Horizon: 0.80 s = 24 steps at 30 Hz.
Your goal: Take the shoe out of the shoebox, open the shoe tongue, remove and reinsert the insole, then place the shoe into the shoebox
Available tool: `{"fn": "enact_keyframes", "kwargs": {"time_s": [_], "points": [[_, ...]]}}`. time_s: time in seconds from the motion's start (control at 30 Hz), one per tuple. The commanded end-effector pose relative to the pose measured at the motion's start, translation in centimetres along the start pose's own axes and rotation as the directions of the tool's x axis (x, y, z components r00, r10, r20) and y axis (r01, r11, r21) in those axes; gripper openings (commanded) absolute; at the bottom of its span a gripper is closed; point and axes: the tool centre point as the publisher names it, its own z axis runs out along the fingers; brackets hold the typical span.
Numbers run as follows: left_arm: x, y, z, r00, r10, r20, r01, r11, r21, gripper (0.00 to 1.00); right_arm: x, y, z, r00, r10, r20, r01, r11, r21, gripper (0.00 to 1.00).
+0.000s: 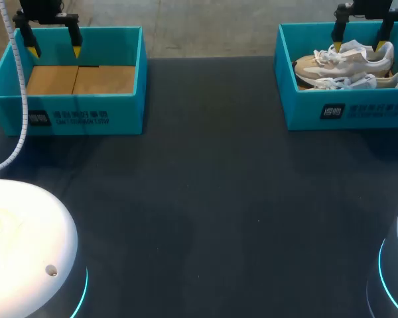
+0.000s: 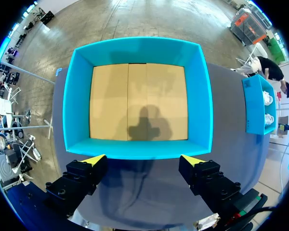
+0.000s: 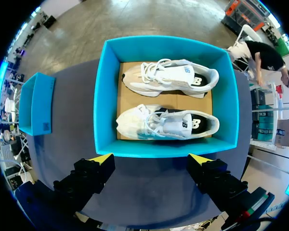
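Two pale beige-and-white shoes stand upright on their soles in the teal shoebox (image 1: 348,112) at the back right, one (image 1: 341,64) farther back and one (image 1: 368,82) nearer the front wall. My right gripper (image 1: 359,45) hangs open above this shoebox (image 3: 106,96). In the right wrist view both shoes (image 3: 171,77) (image 3: 166,124) lie ahead of the open right gripper (image 3: 150,159), which holds nothing. A second teal box (image 1: 86,116) at the back left holds only a cardboard floor (image 2: 137,101). My left gripper (image 1: 53,48) hangs open and empty over it, also seen in its own view (image 2: 143,160).
The dark table (image 1: 205,199) stretches between and in front of the two boxes. A white ribbed cable (image 1: 20,106) hangs along my left arm past the left box's front corner. The arms' white bases (image 1: 26,252) stand at the near corners.
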Motion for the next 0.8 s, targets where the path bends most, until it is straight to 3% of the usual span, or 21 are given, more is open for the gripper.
{"fn": "enact_keyframes", "kwargs": {"time_s": [0.03, 0.47, 0.8], "points": [[0.0, 0.0, 0.0, 1.000, 0.000, 0.000, 0.000, 1.000, 0.000, 1.00, 0.0, 0.0, 0.0, 1.000, 0.000, 0.000, 0.000, 1.000, 0.000, 1.00], [0.0, 0.0, 0.0, 1.000, 0.000, 0.000, 0.000, 1.000, 0.000, 1.00, -5.2, 0.1, 1.1, 0.999, 0.046, -0.001, -0.046, 0.998, -0.043, 1.00], [0.0, 0.0, 0.0, 1.000, 0.000, 0.000, 0.000, 1.000, 0.000, 1.00, -6.9, -0.8, 2.6, 0.999, 0.031, -0.016, -0.032, 0.996, -0.080, 1.00]]}}
